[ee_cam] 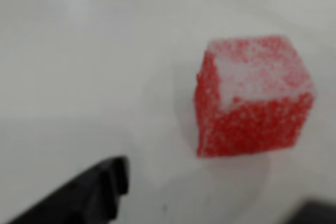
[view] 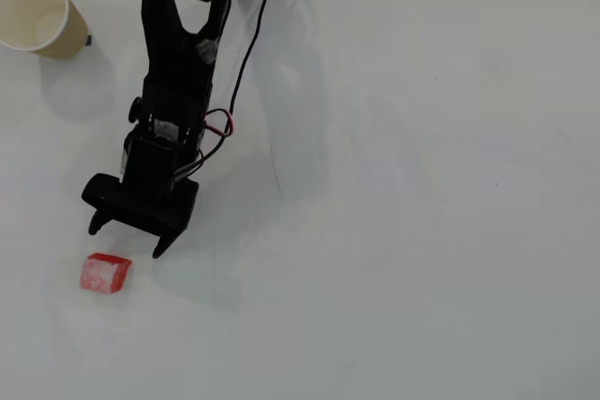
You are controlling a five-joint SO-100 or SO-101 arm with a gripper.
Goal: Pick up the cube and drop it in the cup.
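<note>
A small red cube (view: pixel 104 273) with whitish scuffed faces lies on the white table at the lower left of the overhead view. It fills the right of the wrist view (ee_cam: pixel 252 98), blurred. My black gripper (view: pixel 126 239) is open and empty, its two fingertips spread just above and to the right of the cube, not touching it. One fingertip (ee_cam: pixel 89 195) shows at the bottom left of the wrist view. The tan paper cup (view: pixel 37 14) with a cream inside stands at the top left corner of the overhead view, far from the gripper.
The black arm (view: pixel 178 72) reaches down from the top edge, with a black and red cable (view: pixel 246 63) hanging beside it. The white table (view: pixel 422 231) spreads to the right.
</note>
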